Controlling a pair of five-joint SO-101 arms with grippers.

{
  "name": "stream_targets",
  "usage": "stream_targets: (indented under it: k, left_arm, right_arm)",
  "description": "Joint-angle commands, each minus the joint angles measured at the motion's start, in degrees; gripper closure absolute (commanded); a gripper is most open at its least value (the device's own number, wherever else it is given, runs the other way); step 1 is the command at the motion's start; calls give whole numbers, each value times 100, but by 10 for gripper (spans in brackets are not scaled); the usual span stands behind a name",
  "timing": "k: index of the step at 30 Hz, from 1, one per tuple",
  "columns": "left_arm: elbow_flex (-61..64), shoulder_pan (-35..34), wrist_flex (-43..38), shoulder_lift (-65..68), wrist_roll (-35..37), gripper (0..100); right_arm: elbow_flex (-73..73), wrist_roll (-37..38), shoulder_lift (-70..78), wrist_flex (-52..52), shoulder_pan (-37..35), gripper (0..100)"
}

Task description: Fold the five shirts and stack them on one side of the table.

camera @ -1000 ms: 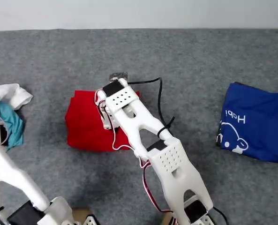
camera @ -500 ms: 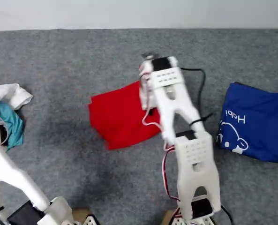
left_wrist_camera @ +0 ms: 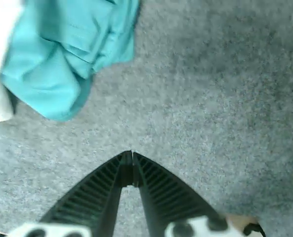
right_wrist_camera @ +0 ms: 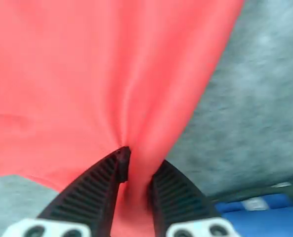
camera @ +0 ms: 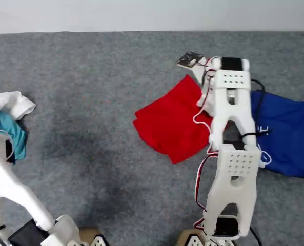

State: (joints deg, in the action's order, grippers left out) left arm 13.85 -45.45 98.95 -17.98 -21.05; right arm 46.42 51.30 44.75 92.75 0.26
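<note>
A folded red shirt (camera: 172, 123) lies tilted on the grey mat, right of centre, its right edge lifted. My right gripper (right_wrist_camera: 131, 160) is shut on that edge, and red cloth (right_wrist_camera: 87, 74) bunches between its fingers. In the high view the right arm (camera: 232, 102) stands between the red shirt and a folded blue shirt (camera: 290, 133) at the right. A teal shirt (left_wrist_camera: 62, 54) and a white shirt (camera: 8, 105) lie crumpled at the left edge. My left gripper (left_wrist_camera: 132, 168) hangs shut and holding nothing over bare mat beside the teal shirt.
Grey carpet-like mat (camera: 90, 66) covers the whole table. The left arm's white body (camera: 8, 189) stands at the lower left. A small circuit board (camera: 190, 60) sticks out by the right arm's wrist.
My right arm has swung to the right, dragging the red shirt from the centre-left toward the blue shirt. The left arm has stayed still.
</note>
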Motion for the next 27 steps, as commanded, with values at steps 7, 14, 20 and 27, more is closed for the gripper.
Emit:
stream_targets:
  k: [7, 14, 20, 27]
  left_arm:
    - [-22, 35, 141, -316, -9, 995]
    - [4, 35, 141, -774, -26, 995]
    - [13, 35, 149, -826, -26, 995]
    - [13, 35, 149, -835, -9, 995]
  right_arm:
    - [290, 536, -312, -822, -31, 969]
    - [598, -809, -426, -796, 22, 781]
    - [853, -958, -840, 259, -145, 784]
    - [703, -2057, -1147, 1015, -523, 992]
